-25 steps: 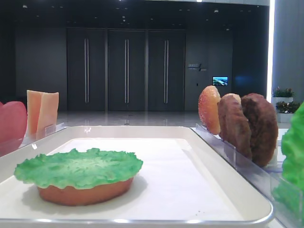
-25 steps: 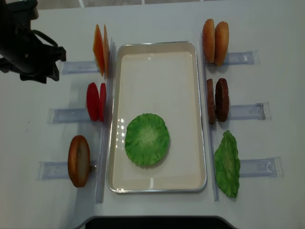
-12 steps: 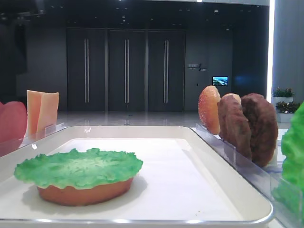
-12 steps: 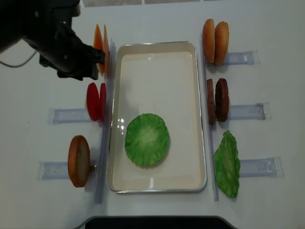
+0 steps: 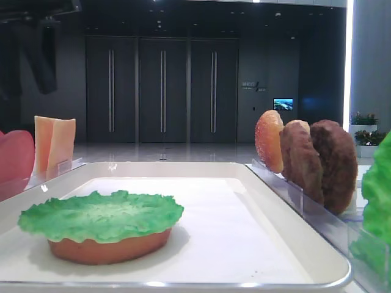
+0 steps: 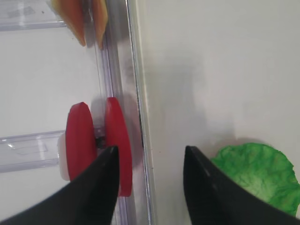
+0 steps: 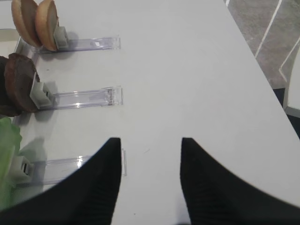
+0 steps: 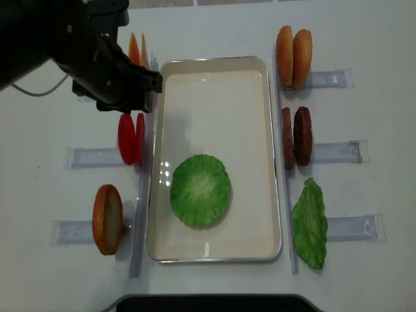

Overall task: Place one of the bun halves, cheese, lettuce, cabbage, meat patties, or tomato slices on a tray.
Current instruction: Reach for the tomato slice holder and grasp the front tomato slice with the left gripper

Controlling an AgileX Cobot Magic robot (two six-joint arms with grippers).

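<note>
The white tray [image 8: 214, 110] holds a bun half [image 5: 110, 247] topped with lettuce [image 8: 201, 190]. Two red tomato slices [image 8: 131, 138] stand on edge in a clear holder left of the tray, with the cheese [image 8: 136, 51] behind them. My left gripper [image 6: 150, 149] hangs open and empty above the tray's left rim [image 6: 140, 117], its left finger over the nearer tomato slice [image 6: 117, 140]. My right gripper [image 7: 150, 140] is open over bare table, right of the patties [image 7: 18, 84] and the bun halves [image 7: 35, 21].
Another bun half [image 8: 107, 219] stands in the near left holder. Right of the tray, clear holders carry buns [image 8: 293, 57], patties [image 8: 296, 136] and a lettuce leaf [image 8: 310, 224]. My black left arm [image 8: 78, 45] covers the table's far left.
My left arm has swung from the far left edge rightward, to over the cheese and tomato holders beside the tray. Nothing on the table has moved.
</note>
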